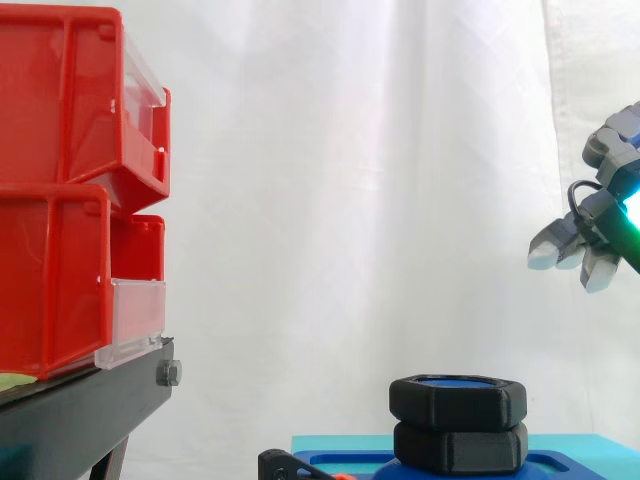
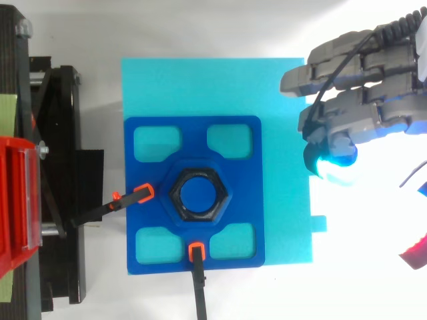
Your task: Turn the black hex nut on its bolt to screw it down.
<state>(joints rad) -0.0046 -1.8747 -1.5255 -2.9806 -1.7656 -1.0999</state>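
A black hex nut (image 2: 198, 195) sits on a blue bolt at the middle of a dark blue fixture plate (image 2: 153, 173), which lies on a cyan pad (image 2: 200, 80). In the side view the nut (image 1: 458, 399) rests on top of a second black hex piece (image 1: 460, 447), with the blue bolt end showing in its bore. My hand (image 2: 360, 100) hovers to the right of the nut and well above it, apart from it. Its fingers (image 1: 572, 245) are relaxed and point left, holding nothing. One pad glows cyan.
Red bins (image 1: 70, 190) with clear fronts stand stacked on a black stand (image 1: 90, 410) at the left. Two black clamps with orange tips (image 2: 141, 194) reach onto the plate from the left and from the front. A white curtain hangs behind.
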